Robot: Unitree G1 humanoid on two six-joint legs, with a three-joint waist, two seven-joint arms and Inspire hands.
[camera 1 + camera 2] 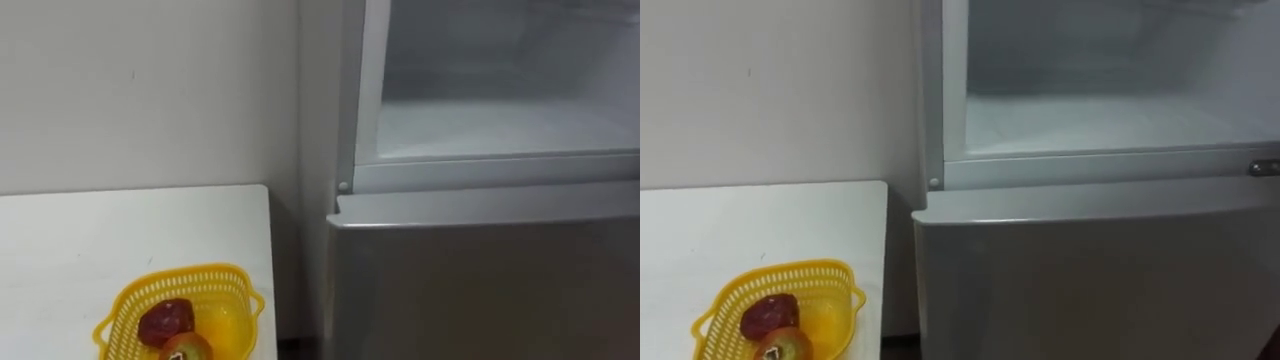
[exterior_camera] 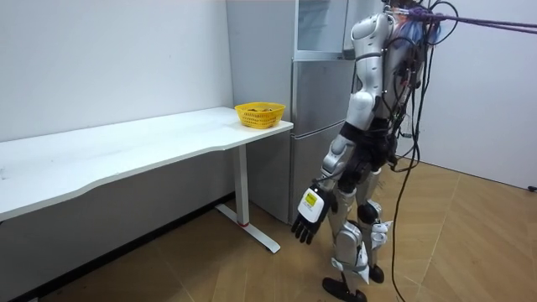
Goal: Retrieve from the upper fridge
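The upper fridge compartment (image 1: 500, 130) stands open in front of me; the white shelf inside looks bare as far as it shows. Below it is the shut grey lower door (image 1: 480, 280). To my left a yellow basket (image 1: 150, 290) rests on the corner of a white table (image 1: 80, 240), holding a dark red fruit (image 1: 165, 322) and a red-green apple (image 1: 187, 348). In the room view I stand upright close to the fridge (image 2: 323, 109), and my left hand (image 2: 310, 220) hangs beside my thigh with straight fingers, holding nothing.
The long white table (image 2: 126, 151) runs along the wall away from the fridge, the basket (image 2: 259, 114) on the end nearest it. A narrow gap separates the table edge from the fridge side. Wooden floor lies behind me.
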